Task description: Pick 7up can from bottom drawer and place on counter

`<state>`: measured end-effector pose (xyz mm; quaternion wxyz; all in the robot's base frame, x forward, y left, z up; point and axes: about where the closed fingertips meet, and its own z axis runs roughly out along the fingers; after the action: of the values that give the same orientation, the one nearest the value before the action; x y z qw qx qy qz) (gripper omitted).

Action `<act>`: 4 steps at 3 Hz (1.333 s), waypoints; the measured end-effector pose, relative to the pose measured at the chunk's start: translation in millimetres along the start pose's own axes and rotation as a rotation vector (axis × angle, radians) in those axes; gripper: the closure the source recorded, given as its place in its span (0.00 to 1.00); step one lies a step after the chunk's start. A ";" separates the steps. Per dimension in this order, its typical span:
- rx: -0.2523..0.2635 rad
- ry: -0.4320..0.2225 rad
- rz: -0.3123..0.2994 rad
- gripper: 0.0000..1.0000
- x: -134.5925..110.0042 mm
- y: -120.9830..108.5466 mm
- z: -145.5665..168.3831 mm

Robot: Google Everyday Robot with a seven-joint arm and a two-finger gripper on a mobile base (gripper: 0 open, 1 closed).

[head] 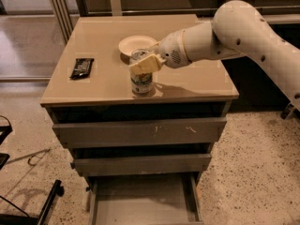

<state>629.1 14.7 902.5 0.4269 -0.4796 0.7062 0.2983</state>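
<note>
The 7up can [141, 82], silver-topped with a whitish-green label, stands upright at the front middle of the beige counter [98, 36], on it or just above it. My gripper [143, 63] comes in from the right on a white arm and is shut on the 7up can's upper part, its tan fingers [146, 65] across the can. The bottom drawer [140, 205] is pulled open below the two closed grey drawers, and its grey tray shows nothing inside.
A white bowl [136, 44] sits on the counter just behind the can. A black packet [82, 67] lies at the counter's left side. A black frame [47, 207] stands on the speckled floor at lower left.
</note>
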 end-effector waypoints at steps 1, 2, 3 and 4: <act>-0.003 0.000 0.012 1.00 4.4 -3.9 4.5; -0.003 0.000 0.012 0.86 4.4 -3.9 4.5; -0.004 0.000 0.012 0.55 4.4 -3.9 4.5; -0.004 0.000 0.012 0.24 4.4 -3.9 4.6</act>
<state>633.4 15.2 896.5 0.4242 -0.4760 0.7086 0.3022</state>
